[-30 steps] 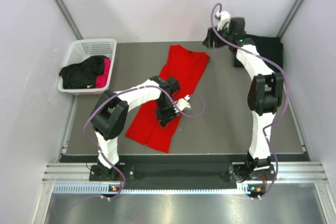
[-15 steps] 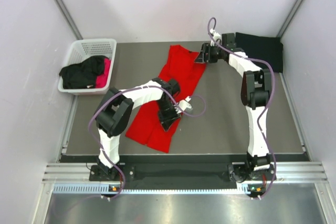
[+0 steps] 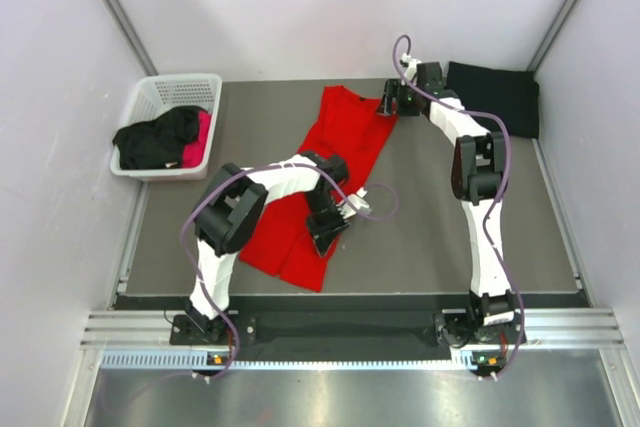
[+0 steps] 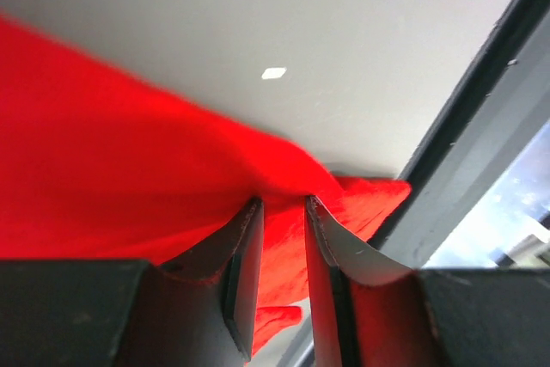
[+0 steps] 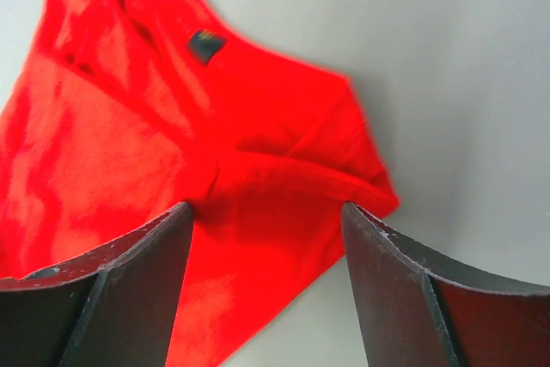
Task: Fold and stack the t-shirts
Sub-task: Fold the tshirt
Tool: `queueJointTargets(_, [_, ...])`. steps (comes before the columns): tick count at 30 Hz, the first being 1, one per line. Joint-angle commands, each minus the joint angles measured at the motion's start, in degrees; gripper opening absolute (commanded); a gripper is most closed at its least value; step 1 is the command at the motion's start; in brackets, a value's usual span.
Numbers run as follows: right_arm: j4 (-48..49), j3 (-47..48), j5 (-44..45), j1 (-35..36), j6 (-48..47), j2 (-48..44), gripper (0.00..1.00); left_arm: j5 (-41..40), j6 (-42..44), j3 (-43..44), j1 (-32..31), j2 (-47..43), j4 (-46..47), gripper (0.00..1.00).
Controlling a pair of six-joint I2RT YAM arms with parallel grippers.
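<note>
Pinching the big plain bright-red cloth t-shirt [image 3: 345, 132] with one arm while the other one hovered over it.

The shirt lay spread out flat, slanting across the dark grey surface [image 3: 440, 217] from the far middle toward the near left. The left fingers [image 4: 245, 247] were nearly together at its near right edge, with a raised ridge of red cloth nipped between them. The right fingers [image 5: 129, 281] stood wide apart just over the far right sleeve corner, gripping nothing, the red cloth showing in the gap. A plain black cloth t-shirt [image 3: 495, 92] lay flat in the far right corner, well apart from the red one. Over at the far left, the white plastic lattice basket [image 3: 150, 92] had crumpled black and pink t-shirts [image 3: 165, 139] in it.
</note>
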Motion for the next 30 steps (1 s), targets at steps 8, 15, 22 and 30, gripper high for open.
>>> queueJointTargets(8, [2.2,7.8,6.8,-0.5,-0.2,4.1,0.71,4.9,-0.2,11.5,-4.1,9.6,1.2,0.31])
queueJointTargets(15, [4.4,3.9,8.6,-1.3,-3.0,-5.5,0.73,1.9,-0.3,24.9,-4.0,0.5,-4.9,0.33])
queueJointTargets(22, [3.0,-13.1,7.5,-1.7,3.6,-25.2,0.73,-5.2,-3.3,28.7,0.4,-10.0,-6.5,0.40])
queueJointTargets(30, [4.6,-55.6,-4.9,2.6,20.0,-47.8,0.69,-3.7,-18.8,9.3,22.1,-23.2,1.4,0.52])
